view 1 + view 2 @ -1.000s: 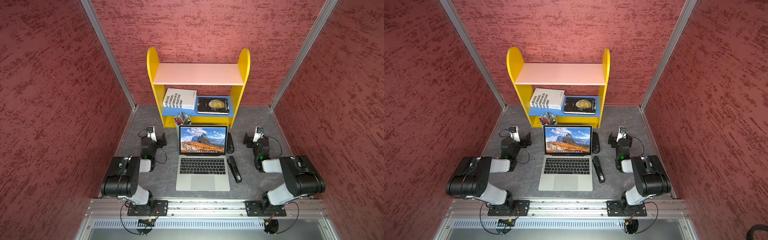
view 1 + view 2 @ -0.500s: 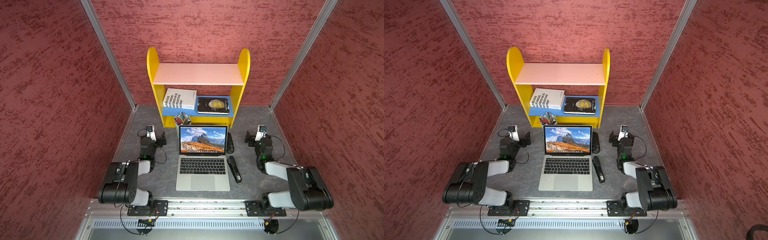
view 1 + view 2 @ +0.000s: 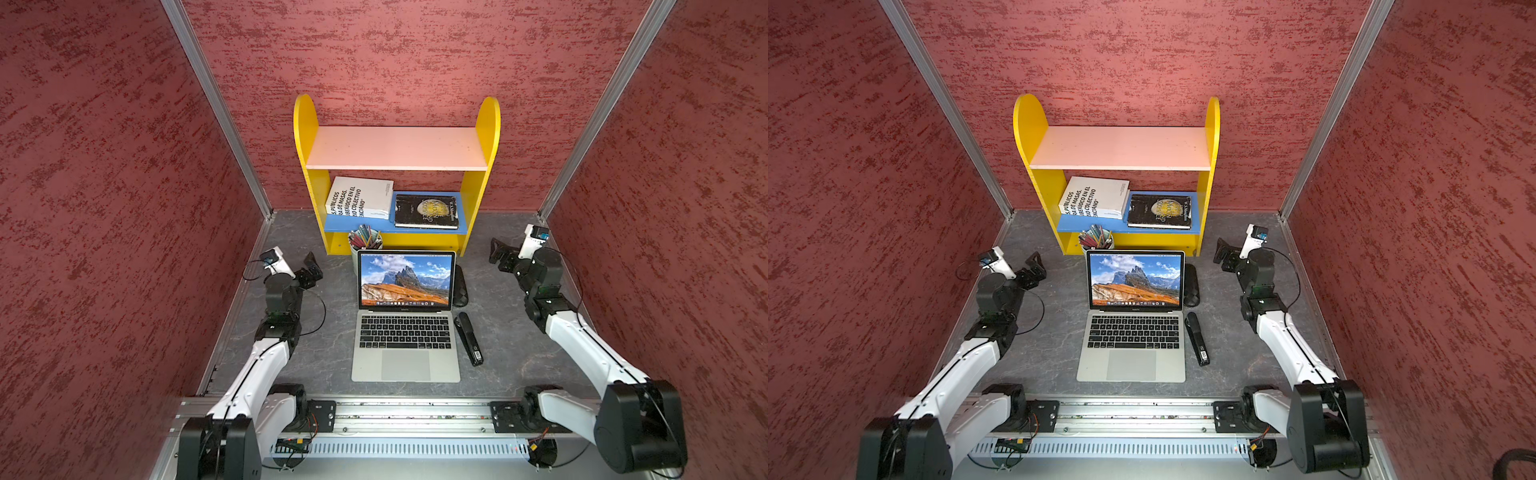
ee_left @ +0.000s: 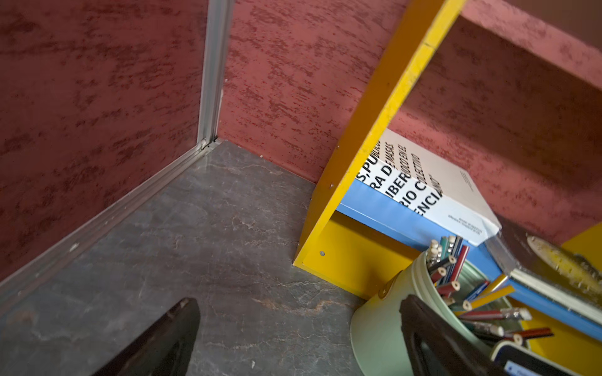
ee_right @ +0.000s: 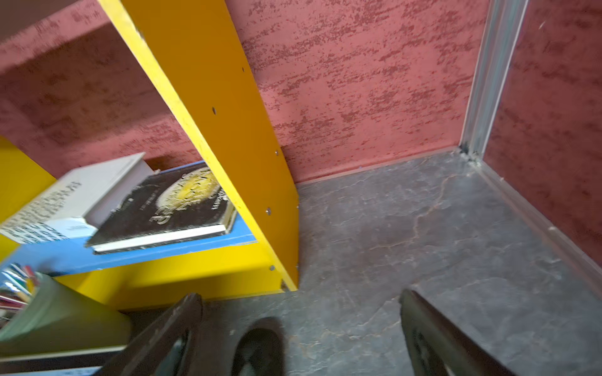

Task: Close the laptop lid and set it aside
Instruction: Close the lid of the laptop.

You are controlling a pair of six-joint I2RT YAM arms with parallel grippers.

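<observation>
The silver-grey laptop (image 3: 405, 365) (image 3: 1131, 365) lies open in the middle of the table, keyboard toward the rail. Its lid (image 3: 405, 279) (image 3: 1136, 279) stands upright and shows a mountain wallpaper. My left gripper (image 3: 311, 266) (image 3: 1034, 266) (image 4: 299, 306) hovers left of the lid, open and empty, a hand's width away. My right gripper (image 3: 498, 253) (image 3: 1223, 253) (image 5: 301, 299) hangs right of the lid, also open and empty. A corner of the lid (image 4: 527, 361) shows in the left wrist view behind one finger (image 4: 423, 325).
A yellow shelf (image 3: 305, 166) stands behind the laptop with a white book (image 3: 361, 199) and a black book (image 3: 426, 211). A green pencil cup (image 3: 365, 241) (image 4: 381, 325) sits at the lid's back left. A black glasses case and a black stapler (image 3: 468, 338) lie right of the laptop.
Both arms have stretched out, their elbows dropping toward the front rail. The right gripper has moved a little toward the shelf. Both grippers stay open; the laptop has not moved.
</observation>
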